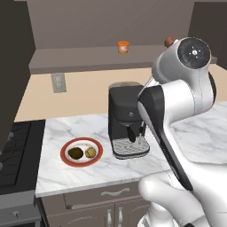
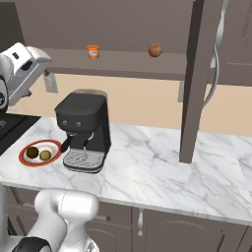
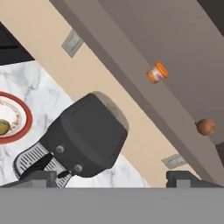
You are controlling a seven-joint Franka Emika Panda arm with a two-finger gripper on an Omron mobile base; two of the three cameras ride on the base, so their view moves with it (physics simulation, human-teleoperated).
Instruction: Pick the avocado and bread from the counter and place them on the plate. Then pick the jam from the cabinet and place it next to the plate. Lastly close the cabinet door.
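Avocado (image 1: 76,153) and bread (image 1: 90,152) side by side on the plate (image 1: 81,162), avocado to the left, touching or nearly so. Plate on the counter (image 1: 66,175), near its left end, just left of a black coffee machine (image 1: 127,119). Jam (image 1: 123,47) upright on the shelf of the open cabinet (image 2: 128,61), above and behind the machine; reddish-brown ball (image 2: 155,49) farther right on that shelf. Cabinet door (image 2: 199,78) swung out. Gripper (image 3: 114,177) spread wide, holding nothing, raised above the counter.

Orange jam (image 1: 123,46) — red-rimmed plate (image 1: 81,163) (speckled cream)
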